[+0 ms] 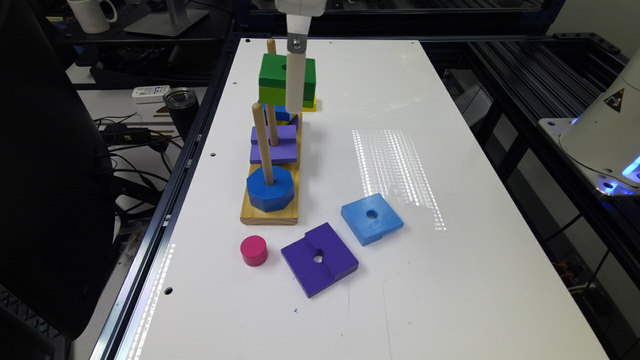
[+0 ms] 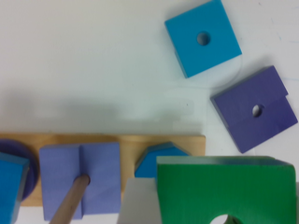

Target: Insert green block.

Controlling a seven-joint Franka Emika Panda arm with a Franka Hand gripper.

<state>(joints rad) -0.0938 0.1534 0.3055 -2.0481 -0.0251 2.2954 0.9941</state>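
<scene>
The green block [image 1: 274, 80] is a chunky square wooden piece with a round centre hole — a dark green upper layer over a lime-green lower layer. It sits level and raised high above the wooden base, well clear of the pieces below it, in front of the far peg, whose tip shows just above the block's top at its far edge. In the wrist view the block [image 2: 224, 189] presents its dark green top face — the hole lies at the picture's edge.
</scene>
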